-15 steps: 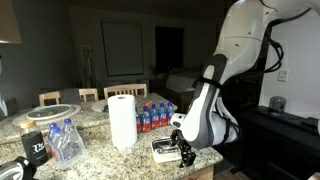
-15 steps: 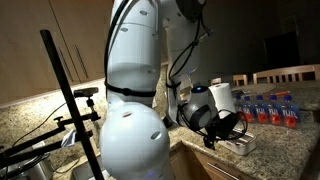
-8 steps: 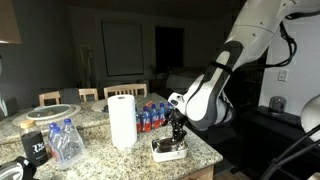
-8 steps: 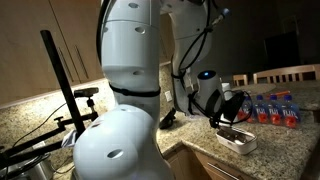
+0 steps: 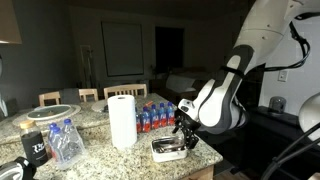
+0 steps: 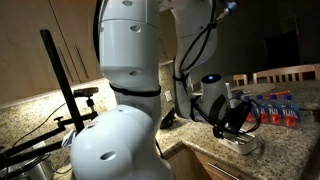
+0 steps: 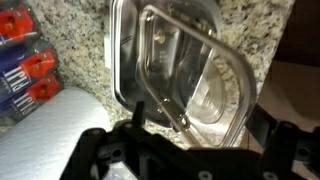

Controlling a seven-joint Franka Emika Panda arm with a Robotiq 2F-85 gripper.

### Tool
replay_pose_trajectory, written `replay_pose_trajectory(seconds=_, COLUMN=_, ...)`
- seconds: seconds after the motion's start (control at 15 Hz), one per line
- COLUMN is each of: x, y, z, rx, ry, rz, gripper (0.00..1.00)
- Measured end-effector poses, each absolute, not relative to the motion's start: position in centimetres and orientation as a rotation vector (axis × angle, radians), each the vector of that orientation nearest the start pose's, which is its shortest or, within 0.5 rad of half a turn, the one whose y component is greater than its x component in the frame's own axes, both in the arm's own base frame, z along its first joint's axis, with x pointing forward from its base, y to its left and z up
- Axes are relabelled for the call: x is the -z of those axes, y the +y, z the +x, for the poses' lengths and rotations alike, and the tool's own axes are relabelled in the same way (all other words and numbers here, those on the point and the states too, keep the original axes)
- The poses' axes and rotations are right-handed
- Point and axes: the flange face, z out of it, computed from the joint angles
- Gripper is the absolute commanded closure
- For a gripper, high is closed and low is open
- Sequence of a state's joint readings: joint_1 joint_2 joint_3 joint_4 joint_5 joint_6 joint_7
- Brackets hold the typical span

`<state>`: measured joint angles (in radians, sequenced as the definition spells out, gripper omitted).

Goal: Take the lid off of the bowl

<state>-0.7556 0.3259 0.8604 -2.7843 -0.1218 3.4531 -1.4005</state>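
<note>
On the counter (image 5: pixel 100 152) in an exterior view, a clear bag (image 5: pixel 66 142) holds bottles. At its 2 o'clock stands the paper towel roll (image 5: pixel 122 120). A pack of bottles (image 5: pixel 155 116) is at the roll's 3 o'clock. The bowl (image 5: pixel 168 151) sits at the roll's 4 o'clock, close to the counter's corner edge. I cannot tell what is in it. The gripper (image 5: pixel 185 140) is at the bowl's 1 o'clock. In the wrist view the lid (image 7: pixel 200 80) lies tilted and turned over the bowl, and the fingers (image 7: pixel 140 112) are open at its near edge. The counter's edge runs at the bowl's 3 o'clock, with bare stone at 12 o'clock.
</note>
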Motion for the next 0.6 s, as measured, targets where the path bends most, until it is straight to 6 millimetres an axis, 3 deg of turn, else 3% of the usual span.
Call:
replay_pose_trajectory(seconds=0.27, x=-17.9, y=7.0, z=40.1, rx=0.712, ry=-2.208, rz=-2.258, gripper=0.54)
replay_pose_trajectory(seconds=0.6, x=-17.2, y=8.8, z=39.4, rx=0.682, ry=-2.197, rz=-2.241, gripper=0.85)
